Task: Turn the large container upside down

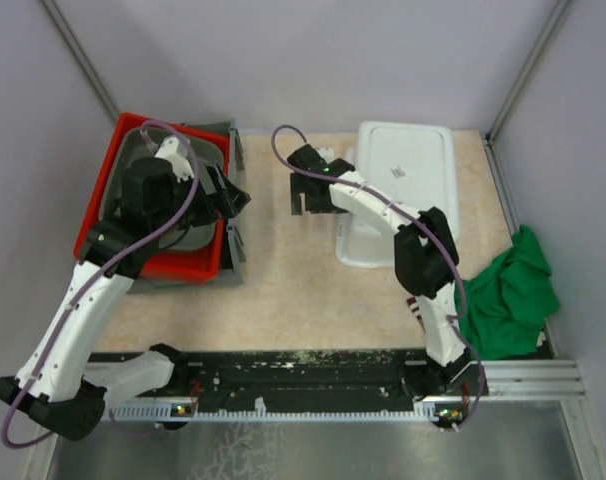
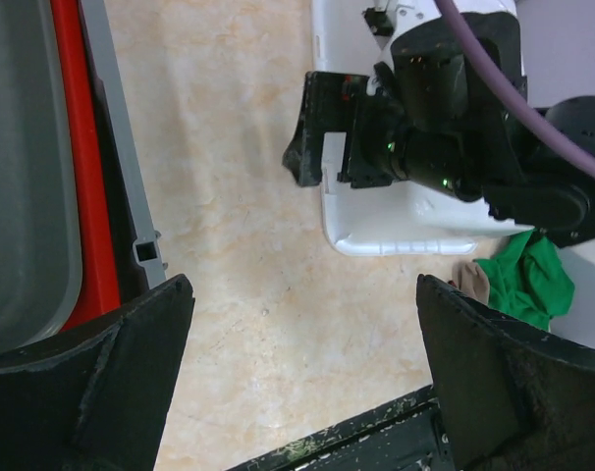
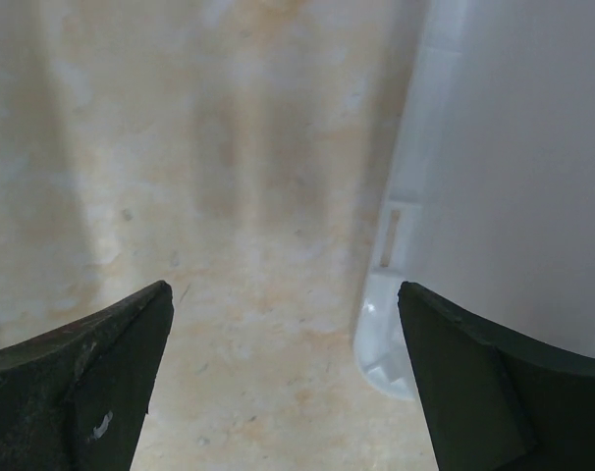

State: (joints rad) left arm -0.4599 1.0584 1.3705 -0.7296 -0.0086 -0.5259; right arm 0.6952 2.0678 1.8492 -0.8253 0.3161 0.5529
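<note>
Large white rectangular plastic container [image 1: 403, 170] lies bottom-up at the beige table's [image 1: 283, 280] back, right of centre. The right gripper [image 1: 308, 203] is just beside its left edge, jaws wide, empty — left gripper [image 1: 231, 198] equally wide, beside the red plastic crate [image 1: 98, 200]

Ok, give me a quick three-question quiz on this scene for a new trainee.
1. True or false: the right pincer is shut on the white container.
2. What colour is the crumpled cloth? A) green B) blue C) yellow
3. Fill in: the pincer nearest the red crate is the ___ pincer.

Key: 1 false, it stands open beside the container; 2 A; 3 left.
</note>
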